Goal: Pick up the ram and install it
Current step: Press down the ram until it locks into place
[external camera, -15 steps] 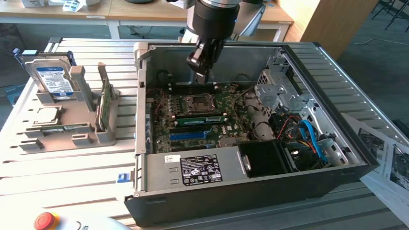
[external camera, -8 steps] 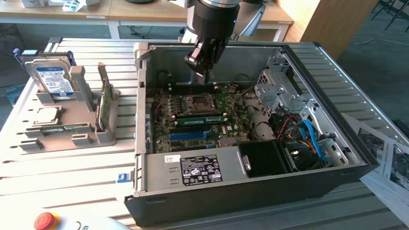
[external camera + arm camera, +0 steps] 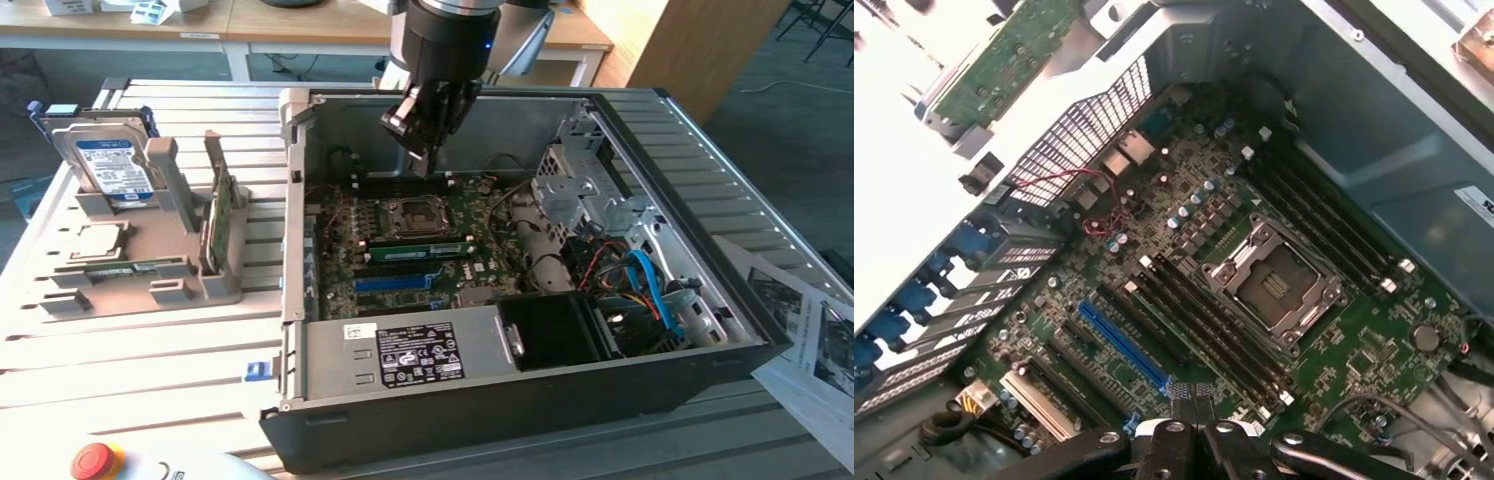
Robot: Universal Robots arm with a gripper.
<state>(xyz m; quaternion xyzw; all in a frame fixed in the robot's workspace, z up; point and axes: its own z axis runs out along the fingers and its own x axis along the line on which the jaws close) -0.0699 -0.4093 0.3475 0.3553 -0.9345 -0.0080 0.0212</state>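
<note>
Slatted metal workbench (image 3: 160,370) carrying the assembly. An open black computer case (image 3: 534,400) lies on its side over the middle of the bench, reaching to the near edge. Toward the exterior view's left edge stands a grey parts holder (image 3: 147,270). At the near edge, a red emergency-stop button (image 3: 94,460). Printed paper sheets (image 3: 807,350) lie toward the exterior view's right edge, beside the case.
</note>
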